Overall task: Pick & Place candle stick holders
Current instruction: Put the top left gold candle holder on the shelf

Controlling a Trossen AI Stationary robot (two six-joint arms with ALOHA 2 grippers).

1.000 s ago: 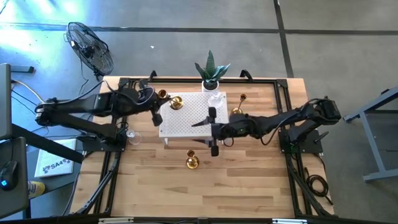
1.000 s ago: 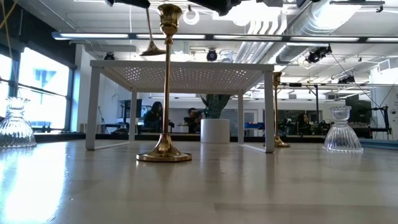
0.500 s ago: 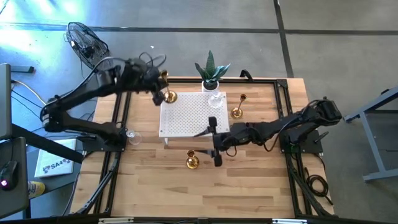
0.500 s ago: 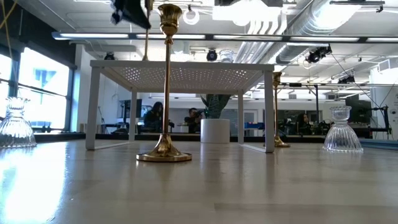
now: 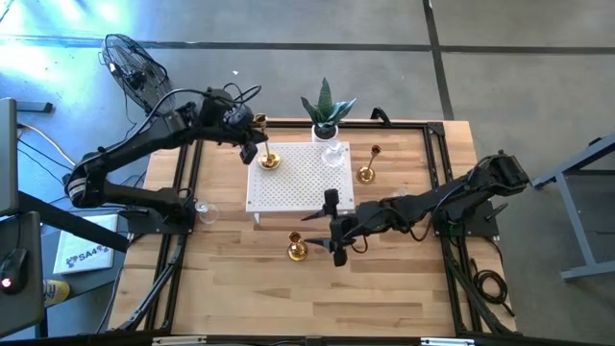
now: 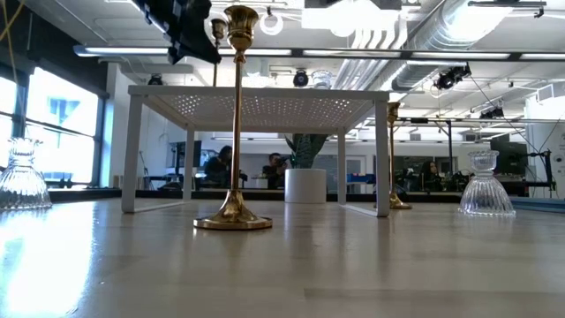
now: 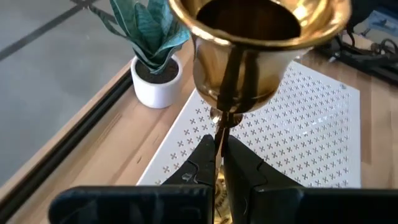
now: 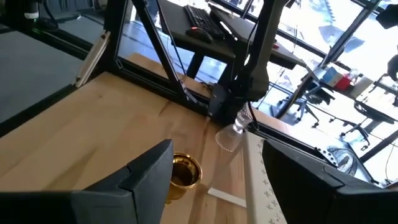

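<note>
High view: the left gripper (image 5: 252,144) is clamped on a gold holder (image 5: 269,160) over the white perforated stand's (image 5: 298,183) far left corner; the right gripper (image 5: 332,227), fingers spread, hangs off the stand's near edge beside another gold holder (image 5: 297,250) on the bench (image 5: 384,288); a third gold one (image 5: 366,174) stands right of the stand.
Low view: that near holder (image 6: 235,124) stands upright before the stand; glass holders (image 6: 485,185) sit at either side.
Left wrist view: closed fingers (image 7: 202,163) pinch the stem (image 7: 221,134).
Right wrist view: spread fingers (image 8: 152,174) flank the gold cup (image 8: 184,171).
</note>
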